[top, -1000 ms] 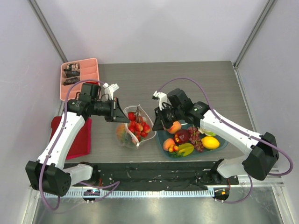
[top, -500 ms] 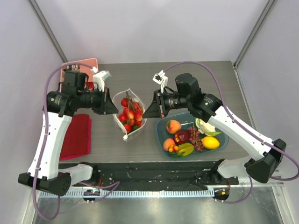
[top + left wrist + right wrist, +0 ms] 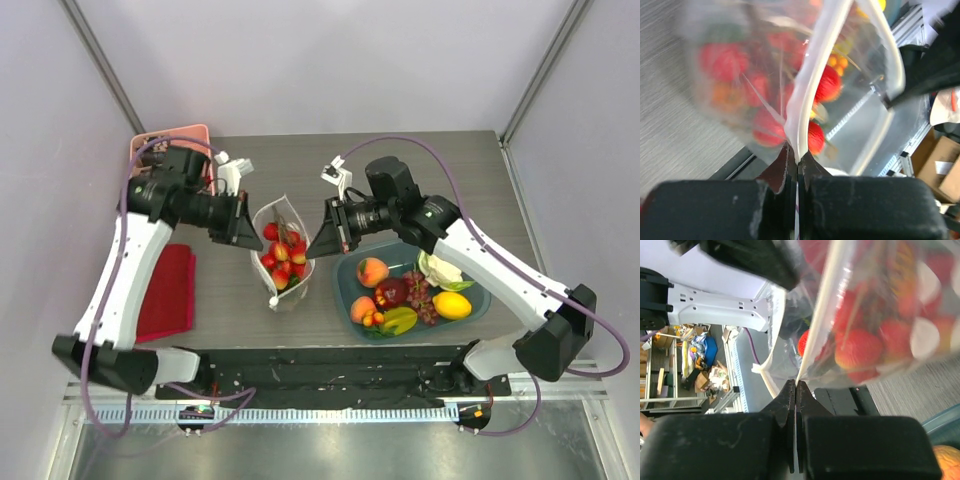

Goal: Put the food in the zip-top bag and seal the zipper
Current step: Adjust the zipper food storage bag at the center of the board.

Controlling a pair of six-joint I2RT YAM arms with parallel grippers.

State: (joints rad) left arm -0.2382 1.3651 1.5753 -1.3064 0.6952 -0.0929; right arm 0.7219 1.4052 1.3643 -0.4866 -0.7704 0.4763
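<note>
Between your two arms, over the middle of the table (image 3: 300, 160), the bag (image 3: 283, 255) hangs with its mouth open, and red berries (image 3: 280, 265) are already inside. Your left gripper (image 3: 250, 238) is closed on the bag at one side of its open mouth, and your right gripper (image 3: 313, 247) is closed on it at the opposite side.

The peach (image 3: 372, 271), apple (image 3: 390, 292), grapes (image 3: 418, 295) and lemon (image 3: 452, 305) wait on the plate (image 3: 343, 292), so I judge that much filling and all the sealing are left.

Compared with one second ago, both grippers have carried the bag farther from the bases, and the right one no longer hangs over the plate.
</note>
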